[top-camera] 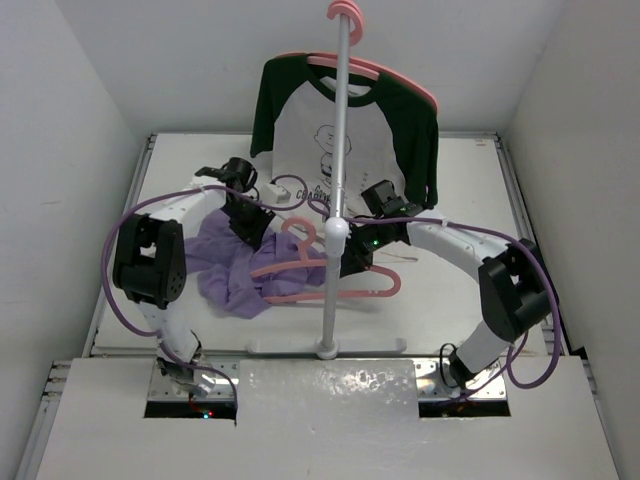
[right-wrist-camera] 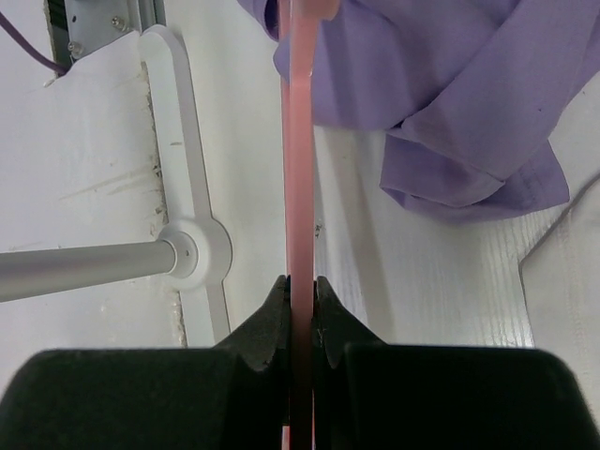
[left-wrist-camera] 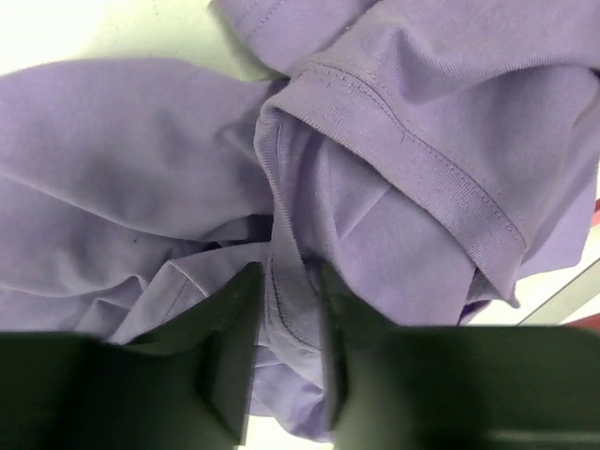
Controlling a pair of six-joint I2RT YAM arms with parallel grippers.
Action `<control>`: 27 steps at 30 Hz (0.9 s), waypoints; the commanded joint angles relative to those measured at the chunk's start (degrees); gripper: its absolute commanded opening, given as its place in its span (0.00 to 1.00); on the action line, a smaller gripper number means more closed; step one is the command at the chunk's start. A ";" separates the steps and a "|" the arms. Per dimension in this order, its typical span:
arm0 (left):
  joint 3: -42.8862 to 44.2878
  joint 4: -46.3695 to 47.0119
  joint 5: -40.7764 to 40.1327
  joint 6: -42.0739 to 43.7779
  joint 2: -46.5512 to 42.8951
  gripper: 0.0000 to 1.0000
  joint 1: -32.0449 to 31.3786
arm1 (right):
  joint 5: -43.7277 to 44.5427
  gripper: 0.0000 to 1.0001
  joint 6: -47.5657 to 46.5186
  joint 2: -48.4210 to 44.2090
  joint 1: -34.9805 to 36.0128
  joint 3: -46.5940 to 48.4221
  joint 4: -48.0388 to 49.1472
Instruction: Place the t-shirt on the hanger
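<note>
Well, start at your left: the t-shirt (top-camera: 228,265) lies bunched on the worktop (top-camera: 470,190). It looks light and limp, so it is likely to sag and twist wherever you lift it. Your left fingers (left-wrist-camera: 230,366) stand narrow around a ribbed fold, probably the neckband, touching it on both sides; that stitched edge is the firmest place to hold. In the centre, the stand pole (top-camera: 335,200) rises right over the work and could snag cloth or arm. The hanger (top-camera: 330,290), thin, stiff and likely slick, sits low with its left end meeting the folds, and your right fingers (right-wrist-camera: 262,333) are clamped tight on its bar. Behind, a white-and-green shirt (top-camera: 300,130) on a second hanger (top-camera: 400,80) hangs from the pole.
</note>
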 commanded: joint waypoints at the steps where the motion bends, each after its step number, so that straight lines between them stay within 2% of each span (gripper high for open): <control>1: 1.04 0.37 -1.13 0.26 1.17 0.20 -0.59 | 0.70 0.00 -1.15 0.73 0.15 2.45 -0.02; 2: 0.95 -0.50 -1.66 0.35 1.61 0.11 -0.59 | 0.70 0.00 -1.15 0.73 0.24 2.71 -0.11; 4: 1.39 -1.30 -1.67 0.62 2.58 0.00 -0.58 | 0.70 0.00 -1.32 0.64 0.15 2.89 -0.20; 7: 5.06 -2.70 -0.79 1.58 2.94 0.00 -0.67 | -0.01 0.00 -2.37 0.73 0.15 3.24 -0.81; 11: 12.62 -2.44 5.08 3.77 1.27 0.00 -0.94 | -1.32 0.00 -3.78 1.08 0.24 5.86 -1.25; 18: 21.41 -7.44 11.42 14.04 1.79 0.00 -2.34 | -2.12 0.00 -8.26 6.69 0.15 15.10 -6.52; 20: 22.57 -9.03 15.20 15.38 1.71 0.00 -2.61 | -2.29 0.00 -8.44 7.14 0.24 16.86 -6.61; 27: 25.38 -7.10 21.09 16.44 -0.67 0.00 -8.75 | -0.54 0.00 -5.72 6.18 0.41 19.93 -1.17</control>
